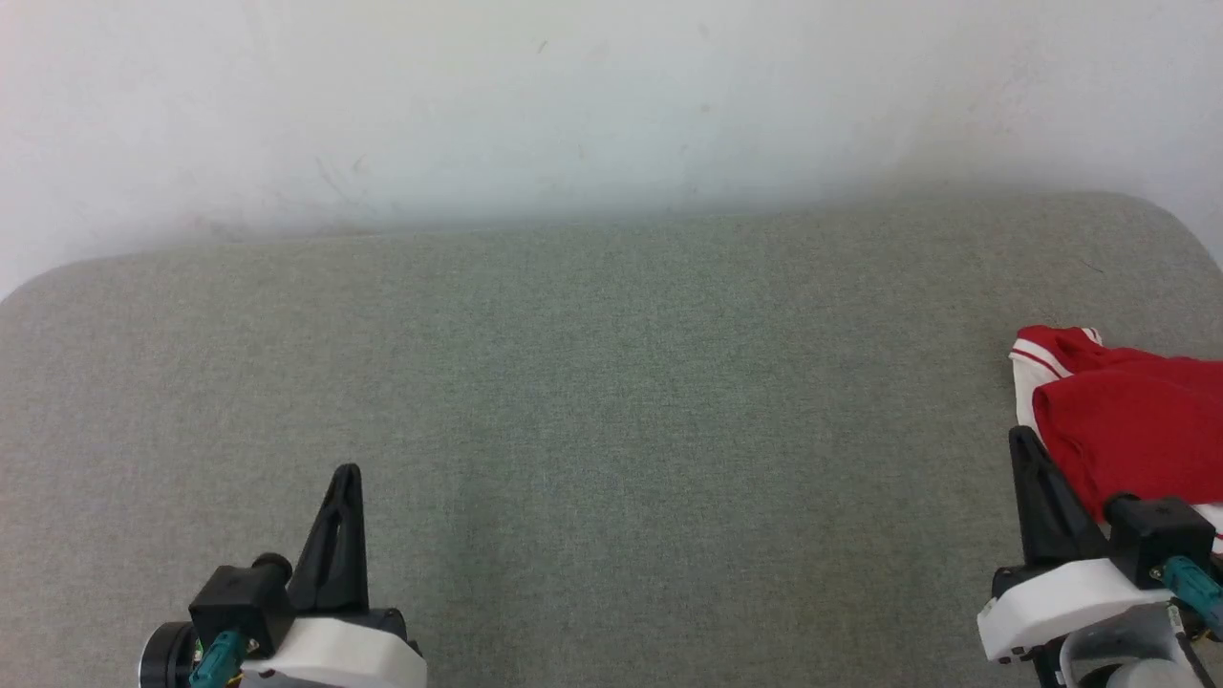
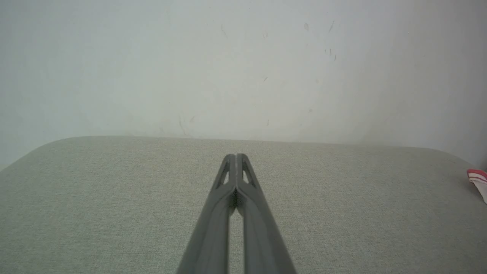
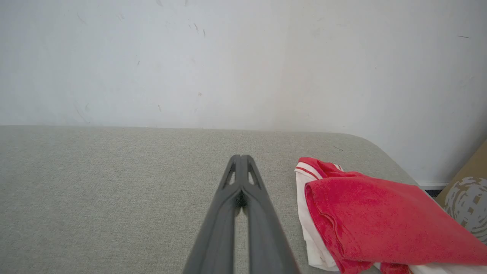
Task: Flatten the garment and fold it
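Garment: red jersey with a white sleeve and red-white trim. Lies crumpled in a loose heap at the right end of the grey padded surface, not yet flattened.
Handling, by judgement: soft, light and limp. Likely to sag and bunch when lifted, with little risk of damage.
Suggested hold: the striped sleeve hem or an exposed red edge of the heap.
Right gripper: fingers pressed together, empty, just beside the heap's left edge.
Left gripper: likewise closed on nothing, well apart from the cloth.
Behind: pale scuffed wall.
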Controlling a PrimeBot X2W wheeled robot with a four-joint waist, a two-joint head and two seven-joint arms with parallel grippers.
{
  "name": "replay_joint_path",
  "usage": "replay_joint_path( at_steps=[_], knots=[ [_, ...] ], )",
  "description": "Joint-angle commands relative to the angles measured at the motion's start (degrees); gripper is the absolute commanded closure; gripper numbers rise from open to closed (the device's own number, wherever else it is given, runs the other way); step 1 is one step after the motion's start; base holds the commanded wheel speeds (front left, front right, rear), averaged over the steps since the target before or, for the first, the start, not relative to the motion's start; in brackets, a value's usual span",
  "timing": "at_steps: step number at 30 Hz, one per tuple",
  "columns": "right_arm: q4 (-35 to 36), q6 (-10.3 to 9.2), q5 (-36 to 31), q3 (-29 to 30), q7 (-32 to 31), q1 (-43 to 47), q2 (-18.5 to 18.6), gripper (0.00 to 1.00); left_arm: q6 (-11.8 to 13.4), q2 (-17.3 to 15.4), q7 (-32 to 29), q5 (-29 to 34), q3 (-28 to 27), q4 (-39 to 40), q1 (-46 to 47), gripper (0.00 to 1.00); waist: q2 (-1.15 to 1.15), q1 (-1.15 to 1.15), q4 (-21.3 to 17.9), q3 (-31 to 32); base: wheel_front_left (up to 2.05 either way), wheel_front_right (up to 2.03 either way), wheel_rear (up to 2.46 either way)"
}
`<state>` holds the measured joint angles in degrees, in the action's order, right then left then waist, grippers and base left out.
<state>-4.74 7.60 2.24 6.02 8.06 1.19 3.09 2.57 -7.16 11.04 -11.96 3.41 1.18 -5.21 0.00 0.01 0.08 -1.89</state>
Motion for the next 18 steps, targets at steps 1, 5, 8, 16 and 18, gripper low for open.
replay_joint_path(
  at_steps=[1, 5, 8, 16, 18],
  knots=[
    [0.29, -0.03, -0.33, -0.2, -0.28, -0.32, -0.06, 1.0, -0.37, 0.35, -0.31, 0.91, -0.42, -0.16, 0.81, 1.0, 0.0, 0.0, 0.0, 0.01, 0.0, 0.0, 0.0],
    [0.48, -0.03, -0.42, -0.46, -0.62, -0.36, -0.06, 1.0, -0.46, 0.52, -0.78, 1.39, -0.55, -0.2, 1.0, 1.0, 0.0, 0.0, 0.0, 0.1, 0.0, 0.0, 0.0],
    [0.63, -0.04, -0.48, -0.65, -0.88, -0.38, -0.07, 1.0, -0.53, 0.65, -1.12, 1.75, -0.65, -0.23, 1.15, 1.0, 0.0, 0.0, -0.01, 0.16, 0.0, 0.0, 0.0],
    [1.02, -0.04, -0.64, -1.15, -1.55, -0.46, -0.08, 1.0, -0.72, 0.99, -2.06, 2.72, -0.91, -0.32, 1.53, 1.0, 0.0, 0.0, -0.01, 0.32, 0.0, 0.0, 0.0],
    [1.11, -0.04, -0.69, -1.28, -1.72, -0.48, -0.09, 1.0, -0.77, 1.08, -2.3, 2.96, -0.98, -0.35, 1.63, 1.0, 0.0, 0.0, -0.01, 0.36, 0.0, 0.0, 0.0]
  ],
)
